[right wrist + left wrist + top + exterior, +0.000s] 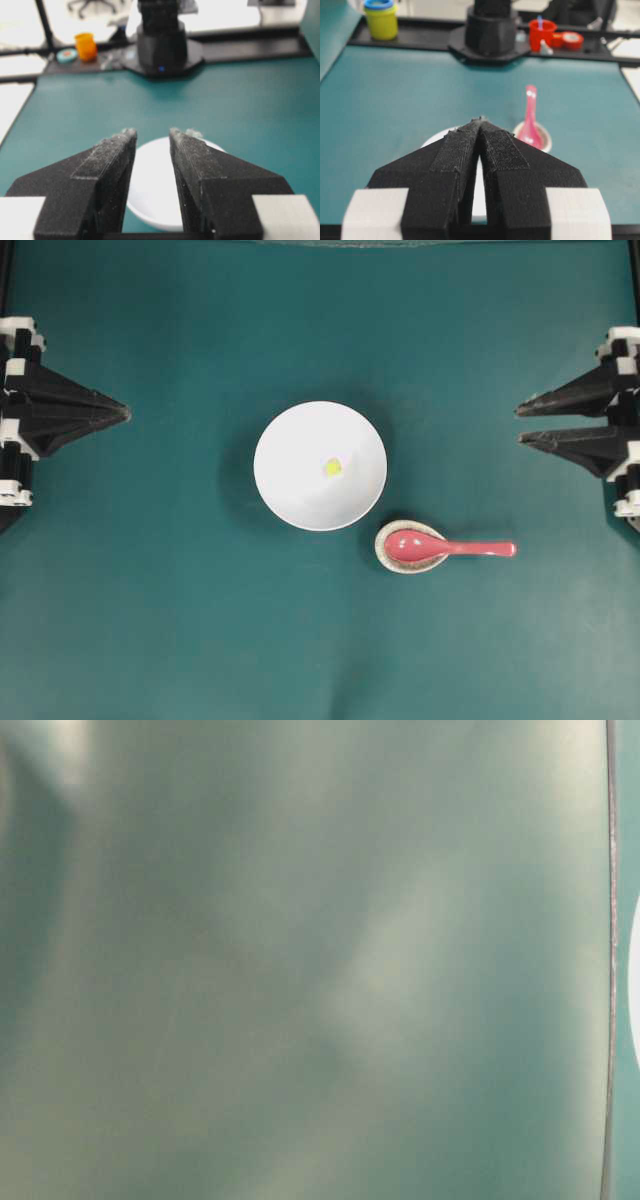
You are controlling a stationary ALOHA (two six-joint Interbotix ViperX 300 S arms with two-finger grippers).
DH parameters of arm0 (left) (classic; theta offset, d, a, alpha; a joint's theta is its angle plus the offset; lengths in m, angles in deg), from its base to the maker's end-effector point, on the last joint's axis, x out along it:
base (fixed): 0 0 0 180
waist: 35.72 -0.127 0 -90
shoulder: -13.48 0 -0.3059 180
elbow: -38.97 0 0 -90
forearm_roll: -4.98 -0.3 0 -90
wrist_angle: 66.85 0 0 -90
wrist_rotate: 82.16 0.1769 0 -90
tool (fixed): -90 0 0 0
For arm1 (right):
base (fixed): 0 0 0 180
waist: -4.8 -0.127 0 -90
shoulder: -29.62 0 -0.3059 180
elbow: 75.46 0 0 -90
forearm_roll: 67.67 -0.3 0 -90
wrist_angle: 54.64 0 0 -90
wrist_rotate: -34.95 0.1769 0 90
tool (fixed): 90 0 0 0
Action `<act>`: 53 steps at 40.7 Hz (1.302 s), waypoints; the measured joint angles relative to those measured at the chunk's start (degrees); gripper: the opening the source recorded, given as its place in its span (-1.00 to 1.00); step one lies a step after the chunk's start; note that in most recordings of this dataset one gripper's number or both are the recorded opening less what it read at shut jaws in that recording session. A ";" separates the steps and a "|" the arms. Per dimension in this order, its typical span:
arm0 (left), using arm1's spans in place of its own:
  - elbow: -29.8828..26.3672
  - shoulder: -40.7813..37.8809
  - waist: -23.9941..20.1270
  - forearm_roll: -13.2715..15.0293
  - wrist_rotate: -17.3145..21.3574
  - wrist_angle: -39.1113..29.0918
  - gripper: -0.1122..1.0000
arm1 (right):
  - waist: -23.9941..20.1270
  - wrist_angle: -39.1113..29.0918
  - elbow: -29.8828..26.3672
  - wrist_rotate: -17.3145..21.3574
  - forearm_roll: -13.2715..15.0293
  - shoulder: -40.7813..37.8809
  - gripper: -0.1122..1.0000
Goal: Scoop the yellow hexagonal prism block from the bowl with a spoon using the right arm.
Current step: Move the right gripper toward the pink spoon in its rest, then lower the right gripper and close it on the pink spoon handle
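One tiny yellow hexagonal prism block (333,467) sits in the white bowl (290,485), just off centre toward three o'clock in the overhead view, and nothing is touching it yet. Work outward: at about five o'clock from the bowl, just beside its rim, lies the pink-red spoon (447,547), its scoop nested in a small speckled dish (383,550) and its handle pointing straight to three o'clock, toward the right arm's side. That handle looks like the thing to go for first. The right end effector (520,426) hangs at the far right edge, well apart from the spoon, fingers spread with a clear gap between them, holding nothing; the right wrist view shows the bowl framed in that gap. The left end effector (125,413) waits at nine o'clock, tips pressed together and empty, and it should stay out of this. To do the step well, I'd judge the right arm wants to come down toward six o'clock of its present line, straddle the handle near its free end, and close across the narrow width so the scoop stays level. The spoon is glossy, so a grip too close to the tip could let it swivel; a lift straight up should clear the speckled dish without dragging it over the desk (150,620). The table-level view is a blur and adds nothing.
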 measured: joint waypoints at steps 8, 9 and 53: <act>0.00 -0.44 0.00 0.00 0.00 -0.09 -0.79 | 0.00 0.79 0.26 0.26 0.00 -3.34 -0.10; 0.00 -0.44 0.00 0.00 0.00 0.00 -0.79 | -0.09 1.05 0.35 0.44 0.00 -3.96 -0.10; 0.00 -1.23 0.00 -0.09 0.44 -0.79 -0.79 | -15.56 33.93 8.61 2.81 -9.58 -37.71 -0.10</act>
